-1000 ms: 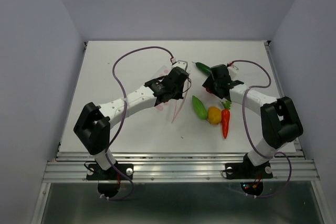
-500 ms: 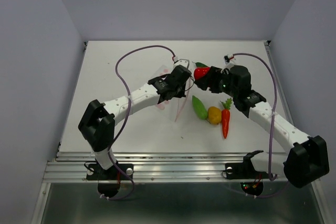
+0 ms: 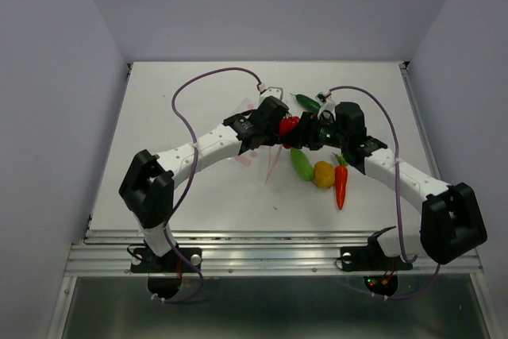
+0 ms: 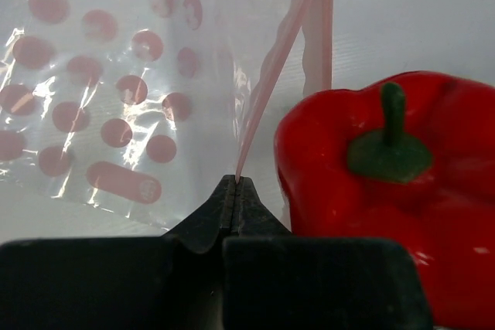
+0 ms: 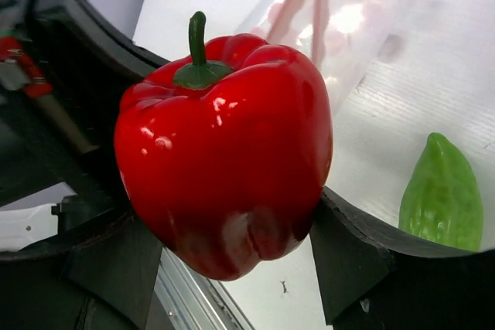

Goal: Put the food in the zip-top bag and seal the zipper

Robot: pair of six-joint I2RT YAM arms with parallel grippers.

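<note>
Both arms bend inward and meet mid-table. The left gripper [image 4: 234, 183] is pinched tight on the zipper [image 4: 272, 86] of the zip-top bag [image 4: 93, 90], while the right gripper [image 5: 224, 214] clamps the red bell pepper [image 5: 224, 113] just beside it. The light green pod [image 3: 301, 163], yellow-orange piece [image 3: 323, 174] and carrot [image 3: 340, 186] sit together on the white table [image 3: 159, 117] — plain pale walls [image 3: 55, 77] all round.

pepper [image 4: 387, 191] cropped (left wrist view), bag [image 3: 243, 158] mostly under left arm [image 3: 210, 144]

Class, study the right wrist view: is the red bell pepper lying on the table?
No, the right gripper clamps the red bell pepper between its fingers, above the table.
</note>
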